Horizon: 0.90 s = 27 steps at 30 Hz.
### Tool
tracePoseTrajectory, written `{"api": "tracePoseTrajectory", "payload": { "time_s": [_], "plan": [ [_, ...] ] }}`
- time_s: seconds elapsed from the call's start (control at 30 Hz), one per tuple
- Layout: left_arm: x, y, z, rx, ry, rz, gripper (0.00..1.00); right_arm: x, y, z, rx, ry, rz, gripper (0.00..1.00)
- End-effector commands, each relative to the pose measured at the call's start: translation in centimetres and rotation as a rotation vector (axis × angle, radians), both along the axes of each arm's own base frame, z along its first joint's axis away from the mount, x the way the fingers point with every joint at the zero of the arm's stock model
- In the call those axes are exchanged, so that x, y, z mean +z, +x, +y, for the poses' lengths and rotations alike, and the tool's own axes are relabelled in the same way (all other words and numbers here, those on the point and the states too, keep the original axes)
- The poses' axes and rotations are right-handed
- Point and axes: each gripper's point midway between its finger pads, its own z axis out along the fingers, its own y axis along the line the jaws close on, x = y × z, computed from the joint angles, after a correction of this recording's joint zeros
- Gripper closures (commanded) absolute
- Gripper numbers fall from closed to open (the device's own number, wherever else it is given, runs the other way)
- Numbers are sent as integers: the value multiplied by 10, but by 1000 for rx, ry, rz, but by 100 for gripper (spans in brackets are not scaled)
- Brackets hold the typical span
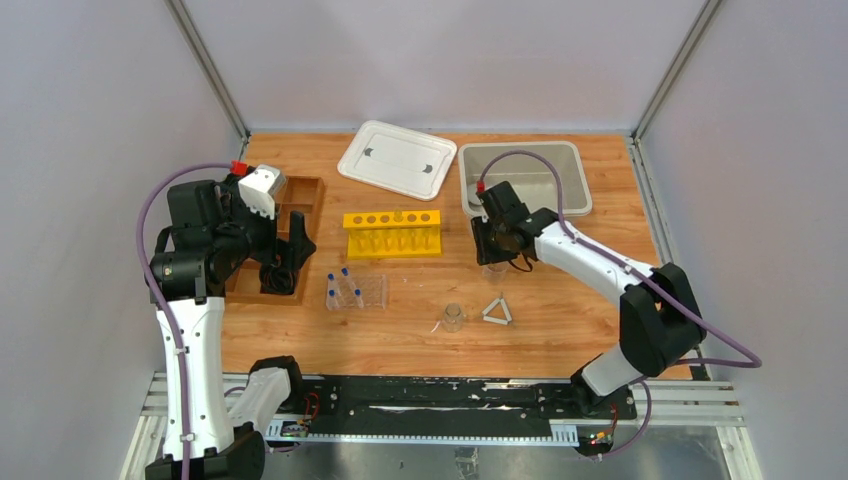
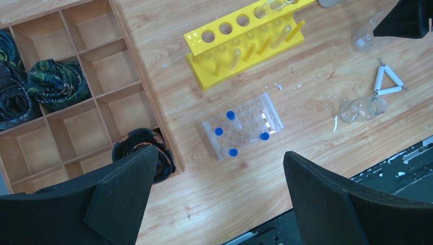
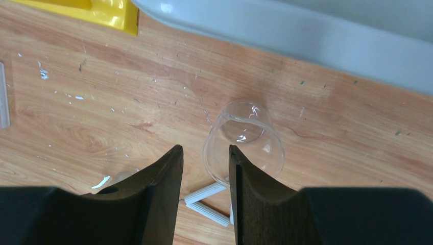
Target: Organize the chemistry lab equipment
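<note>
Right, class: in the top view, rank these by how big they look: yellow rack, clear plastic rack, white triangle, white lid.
1. white lid
2. yellow rack
3. clear plastic rack
4. white triangle
No two look alike in size.

Tube rack before peg stand; triangle beside beaker

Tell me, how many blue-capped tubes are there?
4. All stand in the clear rack: three tubes grouped at one end, one nearer the other end. None shows elsewhere, and none seems hidden.
</note>
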Motion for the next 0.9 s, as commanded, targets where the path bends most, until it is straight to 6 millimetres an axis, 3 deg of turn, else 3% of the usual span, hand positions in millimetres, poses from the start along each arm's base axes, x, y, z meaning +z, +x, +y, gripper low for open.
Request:
{"api": "tracePoseTrajectory", "payload": {
  "time_s": [0.0, 0.27, 0.43, 0.5, 0.6, 0.87],
  "plan": [
    [1, 2, 1, 1, 9, -10, 0, -16, -15, 4, 28, -21, 55, 59],
    [3, 3, 0, -1, 2, -11, 0, -40, -20, -3, 27, -106, 95, 66],
    [9, 2, 0, -5, 4, -32, 0, -38, -19, -6, 27, -144, 77, 89],
    [11, 2, 0, -1, 5, -34, 0, -24, -17, -5, 33, -137, 40, 100],
    [13, 2, 0, 2, 2, -38, 0, 13, -12, -2, 37, -103, -24, 100],
    [19, 2, -3, -7, -12, -49, 0, 153, 9, -8, 17, 18, -297, 100]
  ]
}}
